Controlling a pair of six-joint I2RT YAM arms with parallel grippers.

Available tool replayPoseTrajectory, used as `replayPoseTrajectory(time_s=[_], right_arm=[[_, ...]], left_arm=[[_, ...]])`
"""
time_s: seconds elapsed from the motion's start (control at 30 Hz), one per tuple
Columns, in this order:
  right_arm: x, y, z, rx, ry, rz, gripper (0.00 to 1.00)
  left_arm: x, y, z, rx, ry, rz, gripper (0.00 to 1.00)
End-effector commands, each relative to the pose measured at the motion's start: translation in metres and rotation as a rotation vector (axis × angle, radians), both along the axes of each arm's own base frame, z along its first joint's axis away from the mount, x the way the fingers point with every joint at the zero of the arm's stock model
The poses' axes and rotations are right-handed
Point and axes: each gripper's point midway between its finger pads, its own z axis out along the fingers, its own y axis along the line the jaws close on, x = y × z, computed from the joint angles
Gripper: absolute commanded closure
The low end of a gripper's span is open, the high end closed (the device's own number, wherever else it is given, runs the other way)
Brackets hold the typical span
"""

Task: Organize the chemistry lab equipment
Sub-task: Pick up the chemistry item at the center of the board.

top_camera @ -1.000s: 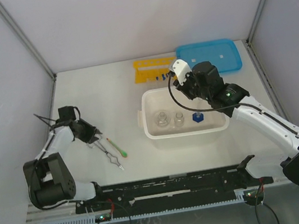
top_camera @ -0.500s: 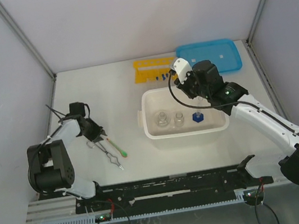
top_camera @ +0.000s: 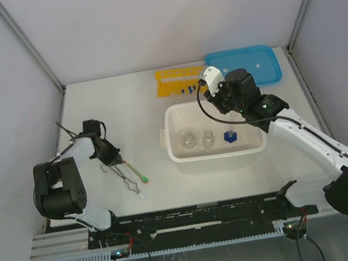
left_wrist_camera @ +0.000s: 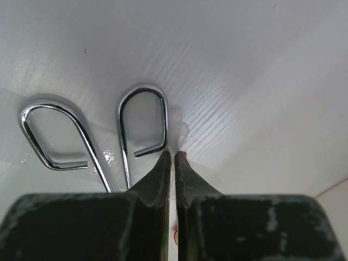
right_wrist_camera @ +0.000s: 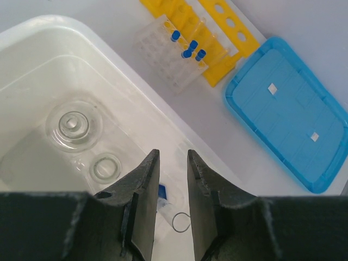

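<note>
Nearest the arm bases, the thin metal tongs (top_camera: 125,176) are lying flat on the white table (top_camera: 125,112) on the left side, with the green-tipped stick (top_camera: 135,171) lying just beside them to the right. The left gripper (top_camera: 116,160) is sitting low over the handle end of the tongs; its wrist view is showing the fingers (left_wrist_camera: 161,179) pressed almost together with only a hairline gap, and the two chrome loop handles (left_wrist_camera: 142,120) are resting on the table just ahead of the tips, outside the jaws, so nothing is being gripped there. Further in, at mid-table, the big white plastic tub (top_camera: 217,152) is holding two small clear glass vessels (top_camera: 190,138) side by side and a clear cylinder with a blue base (top_camera: 229,138) to their right. The right gripper (top_camera: 217,100) is hanging above the far rim of the tub, jaws standing partly apart; the right wrist view is showing a narrow open slot between its fingers (right_wrist_camera: 142,179), with a blue base and clear cylinder (right_wrist_camera: 162,197) appearing low in that slot, and the pads are not pinching it. Beyond the tub, the yellow plastic tube rack (top_camera: 176,79) is lying near the back wall with several small blue-capped tubes (right_wrist_camera: 188,48) gathered at its near side. The blue rectangular lid (top_camera: 245,66) is sitting just right of the rack at the far edge.
</note>
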Motion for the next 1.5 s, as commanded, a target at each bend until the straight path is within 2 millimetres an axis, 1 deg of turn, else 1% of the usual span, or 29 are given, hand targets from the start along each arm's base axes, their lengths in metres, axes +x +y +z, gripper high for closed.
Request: replayPoseTrajectory(time_s=[0.0,0.1,0.17,0.2,0.3,0.37,0.4,0.53,0.6,0.73,0.83,0.93,1.03,1.2,1.3,1.47], right_arm=[[0.003,0.004,0.007,0.041,-0.013,0.0,0.74],[0.004,0.007,0.009,0.052,-0.019,0.011,0.74],[0.002,0.012,0.015,0.078,-0.026,0.038,0.73],[0.0,0.016,0.018,0.096,-0.03,0.057,0.73],[-0.01,0.03,0.028,0.16,0.004,0.13,0.7],[-0.014,0.043,0.047,0.223,0.032,0.176,0.69],[-0.017,0.051,0.053,0.252,0.059,0.205,0.69],[-0.034,0.085,0.079,0.36,0.173,0.355,0.69],[-0.037,0.098,0.093,0.402,0.213,0.405,0.69],[-0.037,0.121,0.119,0.481,0.227,0.507,0.69],[-0.036,0.136,0.127,0.531,0.256,0.581,0.68],[-0.034,0.152,0.122,0.569,0.349,0.64,0.67],[-0.03,0.166,0.115,0.578,0.413,0.665,0.65],[-0.027,0.184,0.11,0.601,0.48,0.704,0.65],[-0.024,0.191,0.105,0.621,0.509,0.718,0.65],[-0.027,0.2,0.105,0.658,0.558,0.771,0.65]], left_arm=[[0.009,-0.002,0.004,0.007,-0.028,-0.021,0.96],[0.014,-0.007,0.023,-0.026,-0.083,-0.022,0.96],[0.021,-0.012,0.042,-0.052,-0.141,-0.019,0.96],[0.024,-0.015,0.053,-0.067,-0.172,-0.014,0.96],[0.039,-0.024,0.093,-0.124,-0.296,-0.002,0.96],[0.049,-0.033,0.123,-0.174,-0.384,-0.002,0.95],[0.055,-0.038,0.14,-0.2,-0.433,-0.008,0.95],[0.072,-0.067,0.201,-0.318,-0.604,-0.065,0.92],[0.077,-0.084,0.227,-0.362,-0.661,-0.108,0.92],[0.079,-0.112,0.269,-0.417,-0.741,-0.169,0.92],[0.075,-0.129,0.29,-0.453,-0.772,-0.203,0.92],[0.07,-0.139,0.307,-0.476,-0.802,-0.219,0.92],[0.067,-0.143,0.32,-0.489,-0.825,-0.225,0.92],[0.061,-0.143,0.334,-0.501,-0.855,-0.227,0.91],[0.057,-0.142,0.34,-0.506,-0.871,-0.226,0.9],[0.053,-0.141,0.341,-0.504,-0.878,-0.219,0.89]])
